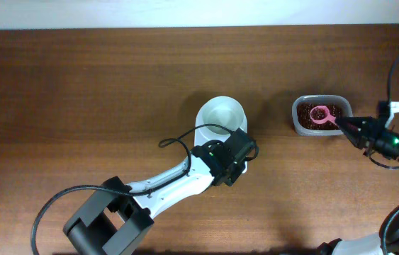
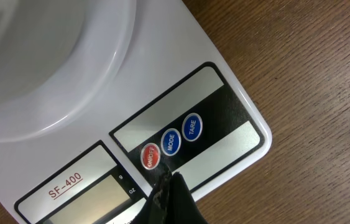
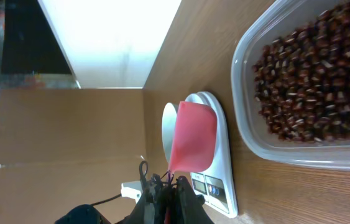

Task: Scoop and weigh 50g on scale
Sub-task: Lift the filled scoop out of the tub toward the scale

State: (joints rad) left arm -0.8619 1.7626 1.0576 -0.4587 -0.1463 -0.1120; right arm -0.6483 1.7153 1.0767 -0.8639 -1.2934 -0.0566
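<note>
Nearest you, the left gripper (image 2: 171, 194) is closed on nothing. Its tip is down at the front panel of the scale (image 2: 181, 62), just beside the red button (image 2: 150, 156), and the white bowl (image 1: 221, 113) sits on the scale behind it. Further across the worktop (image 1: 79, 85), the right gripper (image 1: 346, 126) is clamped on the handle of the pink scoop (image 1: 320, 114), its cup over the clear tub (image 1: 296, 122). The beans (image 3: 311, 74) lie in that tub, well apart from the scale.
</note>
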